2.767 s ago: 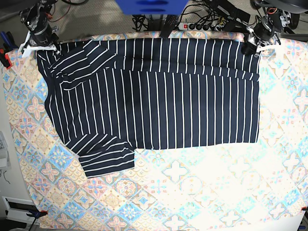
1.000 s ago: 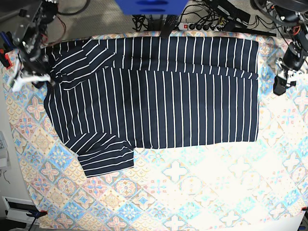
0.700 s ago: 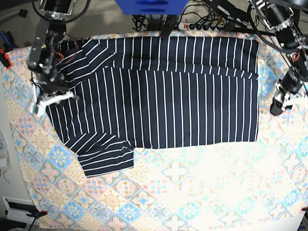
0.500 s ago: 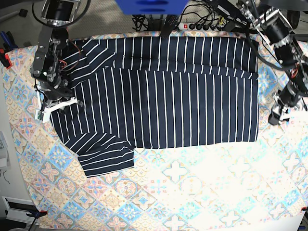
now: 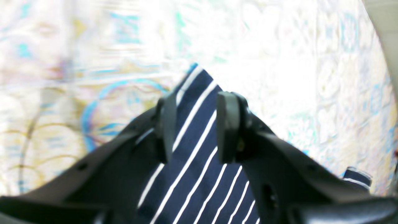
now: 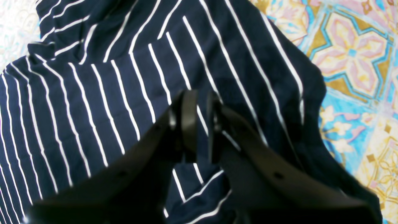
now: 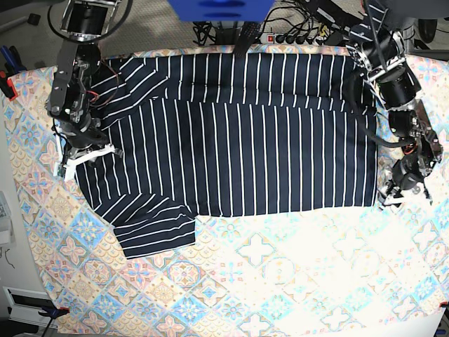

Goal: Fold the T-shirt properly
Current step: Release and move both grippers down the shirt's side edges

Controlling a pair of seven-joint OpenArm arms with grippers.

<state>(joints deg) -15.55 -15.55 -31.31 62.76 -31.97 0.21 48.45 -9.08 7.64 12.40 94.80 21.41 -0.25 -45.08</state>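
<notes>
The T-shirt (image 7: 245, 133), dark navy with thin white stripes, lies flat on the patterned cloth with its far strip folded over and one sleeve (image 7: 154, 228) sticking out at the near left. My left gripper (image 7: 394, 196) is at the shirt's near right corner. In the left wrist view that gripper (image 5: 194, 124) is open, and the shirt's corner (image 5: 192, 174) shows between its fingers. My right gripper (image 7: 81, 156) hovers over the shirt's left edge. In the right wrist view this gripper (image 6: 199, 124) has its jaws almost together above the striped fabric (image 6: 93, 93), with nothing visibly pinched.
A pastel floral-tile cloth (image 7: 280, 281) covers the whole table. A power strip and cables (image 7: 287, 36) lie beyond the far edge, beside a blue object (image 7: 221, 8). A grey-white clamp (image 7: 7, 88) grips the left edge.
Both arms have come down from the shirt's far corners along its sides, one to the near right corner, the other to the left edge. The shirt has hardly shifted.
</notes>
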